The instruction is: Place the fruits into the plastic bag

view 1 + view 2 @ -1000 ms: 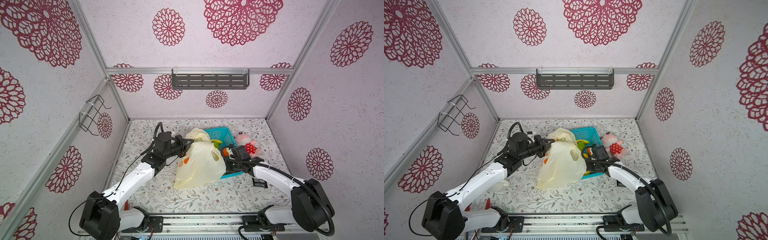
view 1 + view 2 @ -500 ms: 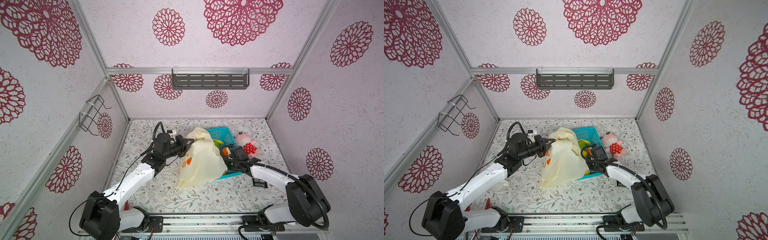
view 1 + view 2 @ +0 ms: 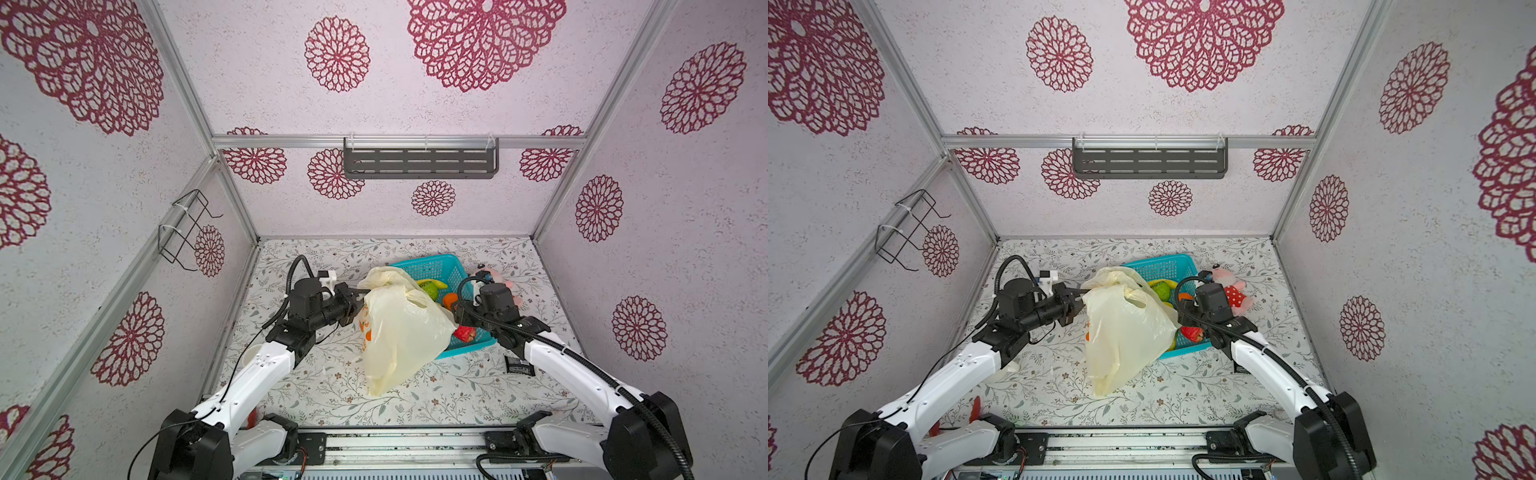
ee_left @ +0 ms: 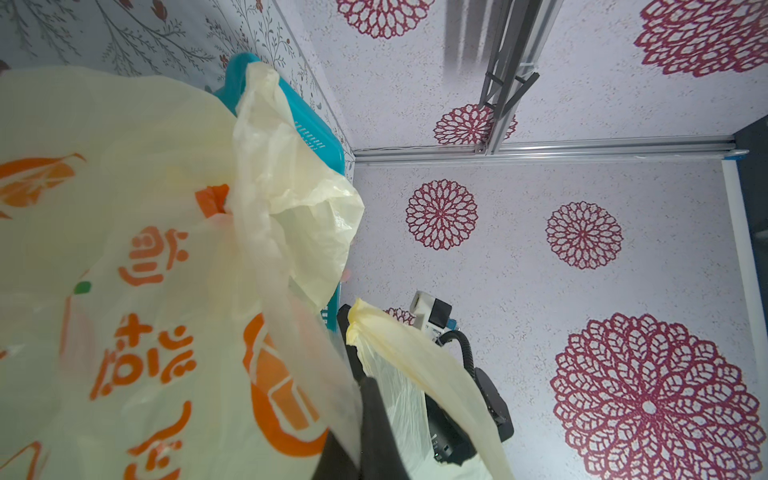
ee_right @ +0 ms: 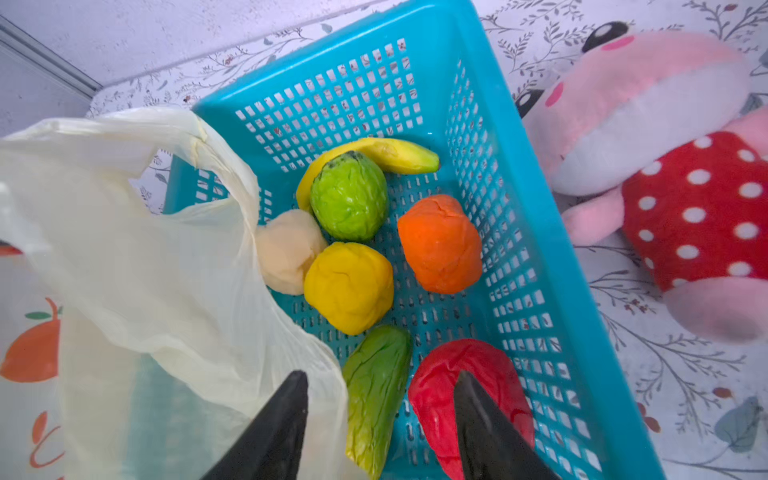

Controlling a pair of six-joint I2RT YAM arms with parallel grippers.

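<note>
The pale-yellow plastic bag [image 3: 399, 332] [image 3: 1121, 332] hangs in the middle, draped over the left side of the turquoise basket [image 5: 519, 208]. My left gripper [image 3: 353, 305] [image 4: 357, 415] is shut on one of its loop handles. In the basket lie the fruits: banana [image 5: 399, 156], green ball [image 5: 349, 201], orange ball [image 5: 440, 245], cream ball [image 5: 286, 249], yellow ball [image 5: 349, 286], green-yellow oblong [image 5: 376, 415] and red fruit [image 5: 436, 395]. My right gripper [image 5: 381, 376] [image 3: 457, 316] hovers open over the oblong and the red fruit, one finger against the bag's edge.
A pink plush toy [image 5: 665, 166] [image 3: 1233, 291] in a red dotted dress lies right of the basket [image 3: 432, 264]. A small black item [image 3: 519, 368] lies on the floral table by the right arm. A wire rack hangs on the left wall and a grey shelf on the back wall.
The bag's body has swung a little to the right and hangs narrower. My right gripper has risen and shifted slightly to the right. My left gripper has kept its hold.
</note>
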